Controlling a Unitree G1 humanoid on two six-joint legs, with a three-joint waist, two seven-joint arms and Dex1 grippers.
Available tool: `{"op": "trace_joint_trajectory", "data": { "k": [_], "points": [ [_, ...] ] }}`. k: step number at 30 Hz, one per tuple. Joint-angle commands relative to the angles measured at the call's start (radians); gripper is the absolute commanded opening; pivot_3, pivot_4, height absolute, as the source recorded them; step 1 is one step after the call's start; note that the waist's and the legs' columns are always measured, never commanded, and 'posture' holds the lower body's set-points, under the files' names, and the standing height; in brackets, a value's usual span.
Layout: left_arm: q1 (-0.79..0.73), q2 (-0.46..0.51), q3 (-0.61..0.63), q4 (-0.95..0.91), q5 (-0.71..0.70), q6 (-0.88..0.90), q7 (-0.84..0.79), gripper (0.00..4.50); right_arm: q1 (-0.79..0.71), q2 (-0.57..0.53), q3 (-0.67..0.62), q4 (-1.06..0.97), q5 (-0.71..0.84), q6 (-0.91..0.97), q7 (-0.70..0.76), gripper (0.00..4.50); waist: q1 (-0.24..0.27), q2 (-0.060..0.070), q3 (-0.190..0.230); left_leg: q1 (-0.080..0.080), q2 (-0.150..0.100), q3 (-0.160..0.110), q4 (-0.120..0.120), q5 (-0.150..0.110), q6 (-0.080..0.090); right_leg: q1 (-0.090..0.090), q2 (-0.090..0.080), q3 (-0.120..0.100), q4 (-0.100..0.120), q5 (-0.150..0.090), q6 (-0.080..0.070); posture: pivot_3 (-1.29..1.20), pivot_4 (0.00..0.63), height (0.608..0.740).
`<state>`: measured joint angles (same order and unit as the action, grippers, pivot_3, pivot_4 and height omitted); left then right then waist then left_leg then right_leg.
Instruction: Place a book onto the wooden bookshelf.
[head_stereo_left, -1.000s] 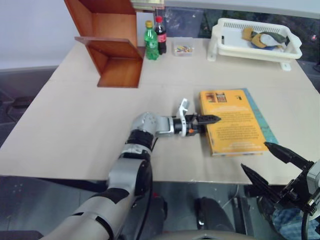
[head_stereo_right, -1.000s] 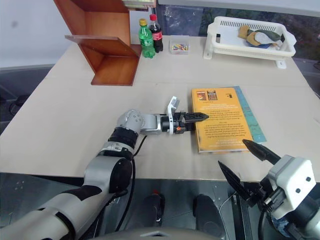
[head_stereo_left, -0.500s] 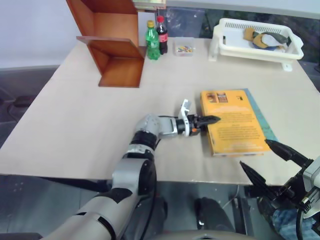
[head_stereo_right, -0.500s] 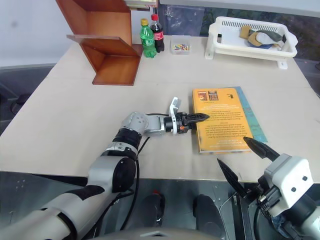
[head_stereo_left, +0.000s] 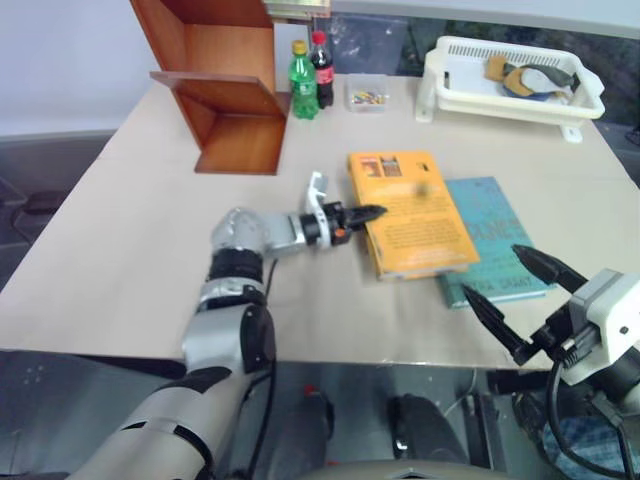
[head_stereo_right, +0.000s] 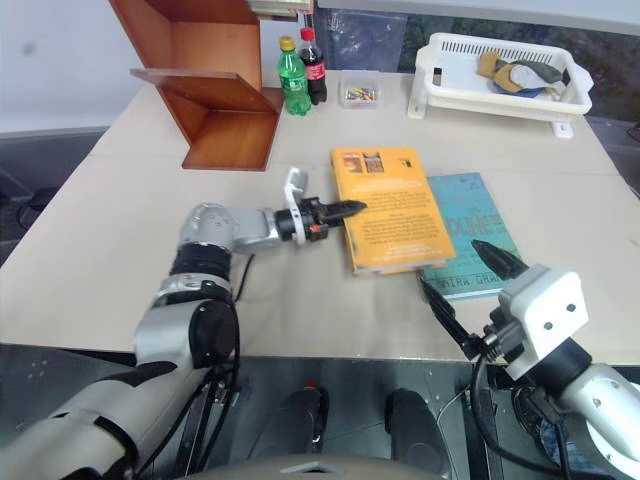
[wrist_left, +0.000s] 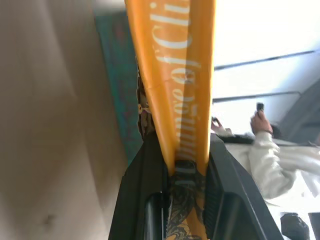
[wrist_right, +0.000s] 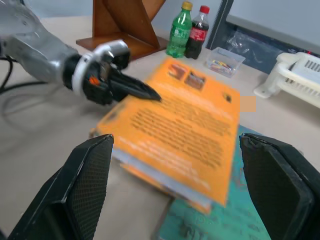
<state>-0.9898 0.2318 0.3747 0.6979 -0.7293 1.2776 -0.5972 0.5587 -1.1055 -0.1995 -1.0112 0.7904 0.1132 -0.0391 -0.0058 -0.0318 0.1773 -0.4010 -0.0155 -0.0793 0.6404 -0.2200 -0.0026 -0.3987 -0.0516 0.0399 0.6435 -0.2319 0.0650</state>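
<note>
The right gripper (head_stereo_left: 505, 292) hangs over the table's (head_stereo_left: 120, 260) near edge, jaws spread wide and empty. Just past it lies a teal book (head_stereo_left: 497, 250). The left gripper (head_stereo_left: 360, 215) has its jaws clamped on the spine edge of the book (head_stereo_left: 410, 215) — seemingly lifted slightly, overlapping the teal one. Farther back stands the wooden bookshelf (head_stereo_left: 225, 85).

Looks like a robot test room or lab: plain beige table (head_stereo_left: 120, 250) staged with unrelated props — wooden bookshelf (head_stereo_left: 215, 85), two soda bottles (head_stereo_left: 311, 78), white plastic basket (head_stereo_left: 512, 80), small clear box (head_stereo_left: 367, 96) — and, in the left wrist view, a person (wrist_left: 267, 150) holding up a phone.
</note>
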Motion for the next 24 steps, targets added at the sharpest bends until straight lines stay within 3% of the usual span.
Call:
{"op": "trace_joint_trajectory", "data": {
  "k": [1,7,10,15,24],
  "points": [
    [-0.019,0.116,-0.087,-0.302,0.005,-0.074,-0.100,0.71,-0.146,0.056,0.057,0.039,0.021,0.066,0.060,4.11,-0.007,-0.003,0.002,-0.002,0.001,0.000,0.001,0.000,0.000,-0.001,0.000,0.000,0.000,0.000,0.000,0.00,0.150,0.740],
    [0.014,0.346,-0.335,-0.612,0.251,-0.559,-0.316,0.71,-0.383,0.176,0.167,0.139,-0.006,0.168,0.178,4.11,0.000,0.000,0.002,0.001,0.002,0.002,-0.002,0.000,0.000,-0.002,0.000,0.003,0.001,0.000,-0.002,0.00,0.150,0.740],
    [0.035,0.457,-0.437,-0.645,0.507,-0.997,-0.339,0.71,-0.481,0.233,0.206,0.208,-0.029,0.191,0.255,4.11,0.005,0.000,0.002,0.001,0.001,0.002,-0.002,0.000,0.000,-0.002,-0.001,0.002,0.000,0.000,-0.002,0.00,0.150,0.740],
    [-0.032,0.555,-0.523,-0.482,0.851,-1.543,-0.189,0.71,-0.595,0.325,0.249,0.299,-0.083,0.210,0.352,4.11,0.013,-0.001,0.003,0.000,0.001,0.003,-0.003,0.000,0.000,-0.002,-0.002,0.003,-0.001,0.001,-0.002,0.00,0.150,0.740],
    [-0.382,0.628,-0.634,-0.026,1.161,-1.864,-0.082,0.71,-0.722,0.441,0.265,0.387,-0.133,0.219,0.471,4.11,0.010,-0.002,0.003,-0.014,0.000,0.001,0.006,0.000,0.001,-0.014,0.001,0.000,0.004,0.001,-0.001,0.00,0.150,0.740]
  ]
}}
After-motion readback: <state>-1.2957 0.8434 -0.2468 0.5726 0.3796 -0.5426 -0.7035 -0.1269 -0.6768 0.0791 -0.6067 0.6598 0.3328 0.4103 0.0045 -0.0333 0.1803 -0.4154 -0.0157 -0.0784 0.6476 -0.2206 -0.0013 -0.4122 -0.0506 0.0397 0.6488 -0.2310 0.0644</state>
